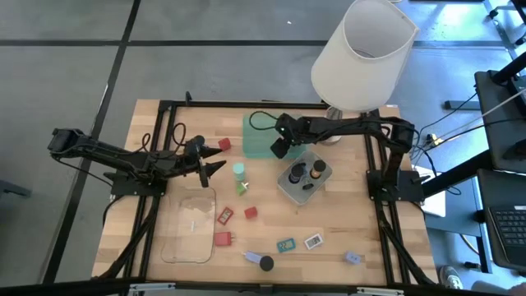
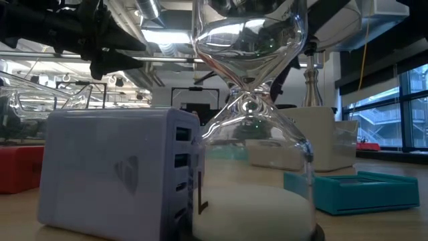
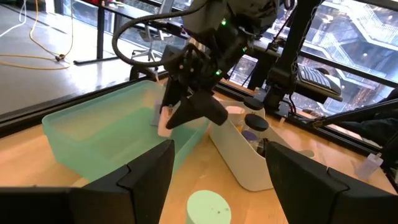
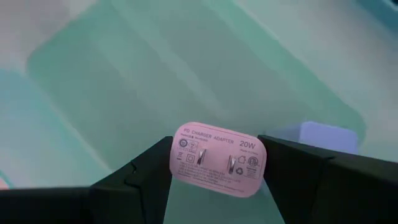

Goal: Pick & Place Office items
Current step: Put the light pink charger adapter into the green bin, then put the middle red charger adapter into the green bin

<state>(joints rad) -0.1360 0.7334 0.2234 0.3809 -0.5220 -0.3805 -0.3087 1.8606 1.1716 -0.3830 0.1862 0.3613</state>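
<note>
Right claw (image 4: 214, 163) clamped on pink charger adapter (image 4: 217, 159), prongs facing my wrist camera, hanging over green tray (image 1: 261, 135) at table's far side; pale blue piece (image 4: 323, 135) lies in tray below. Left claw (image 1: 215, 159) spread wide, empty, hovering above table (image 1: 370, 238) near red block (image 1: 224, 144) and teal disc (image 1: 238, 170). I see grey tray (image 1: 288, 187) holding black round caps (image 1: 296, 173) just beside green one.
</note>
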